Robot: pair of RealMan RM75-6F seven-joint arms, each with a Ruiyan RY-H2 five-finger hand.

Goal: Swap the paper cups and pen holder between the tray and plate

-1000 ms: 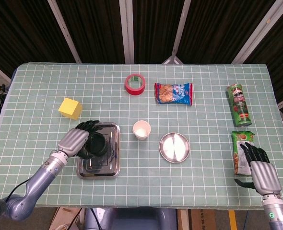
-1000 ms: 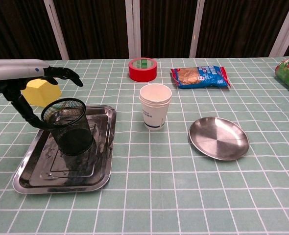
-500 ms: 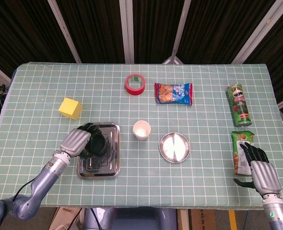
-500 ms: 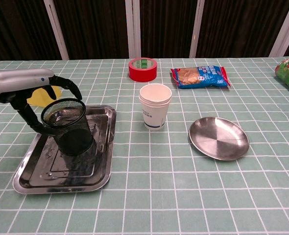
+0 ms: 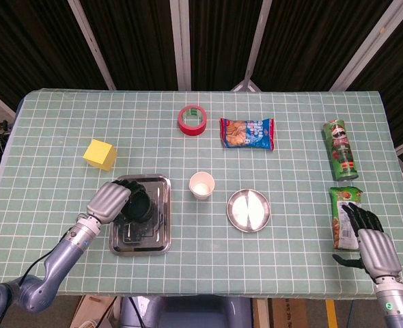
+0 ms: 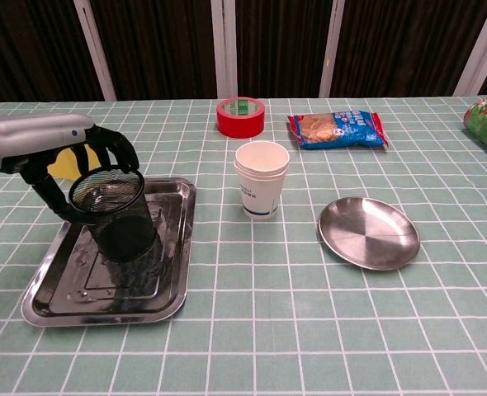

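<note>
A black mesh pen holder (image 6: 115, 214) (image 5: 139, 204) stands upright on the steel tray (image 6: 58, 293) (image 5: 157, 236) at the left. My left hand (image 6: 58, 153) (image 5: 109, 201) wraps its fingers around the holder's rim and grips it. White stacked paper cups (image 6: 262, 179) (image 5: 201, 184) stand on the table between the tray and the round steel plate (image 6: 369, 233) (image 5: 248, 210), which holds nothing. My right hand (image 5: 369, 239) hovers open over the table's front right, shown only in the head view.
A yellow block (image 5: 100, 154) lies behind the tray. A red tape roll (image 5: 192, 119) and a blue snack bag (image 5: 247, 132) lie at the back. A green chip can (image 5: 341, 149) and a green snack packet (image 5: 342, 213) lie at the right.
My left hand's fingers closed round the pen holder's rim, from spread above it to gripping it. The right hand stayed still.
</note>
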